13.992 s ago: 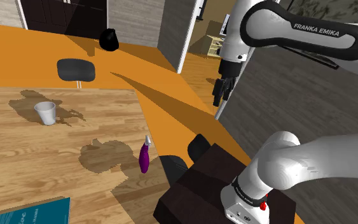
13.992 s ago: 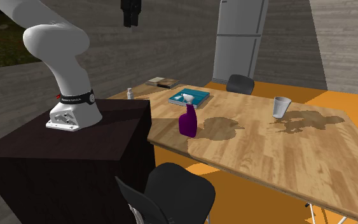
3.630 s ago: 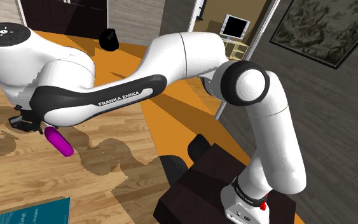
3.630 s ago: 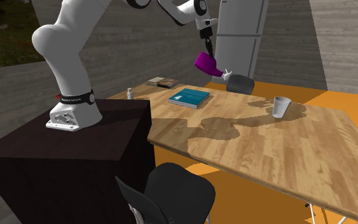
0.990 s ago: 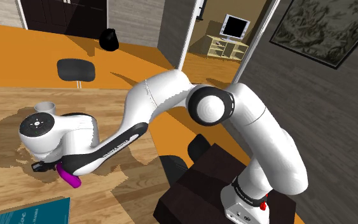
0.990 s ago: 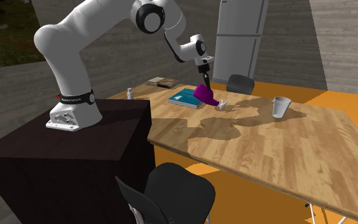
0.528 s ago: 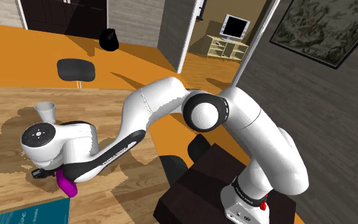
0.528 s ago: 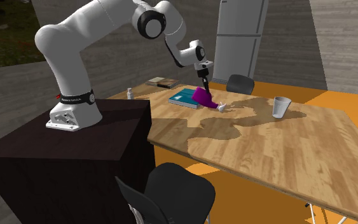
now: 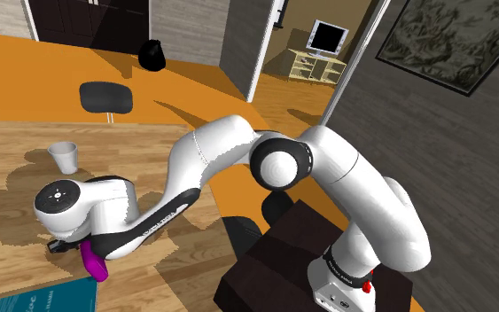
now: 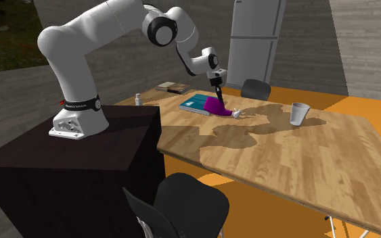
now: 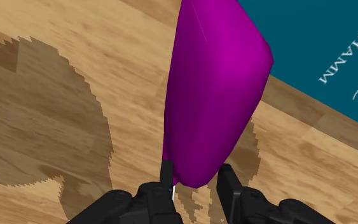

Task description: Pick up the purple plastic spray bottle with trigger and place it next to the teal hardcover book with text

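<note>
Black gripper (image 11: 195,173) clamped on a purple spray bottle (image 11: 215,83), low over a wooden table (image 10: 304,155) beside a teal book (image 11: 336,51).

In the wrist view the two fingers press on either side of the bottle's near end, and its purple body stretches away from them over the wood, with the book's cover and white lettering just beyond it. In the second exterior view the bottle hangs tilted under the gripper, its white trigger head pointing towards that view's right and down close to the tabletop; whether it touches the wood cannot be told. A white cup (image 10: 300,113) stands well apart, further to that view's right. The white arm (image 9: 230,155) reaches down over the table.
</note>
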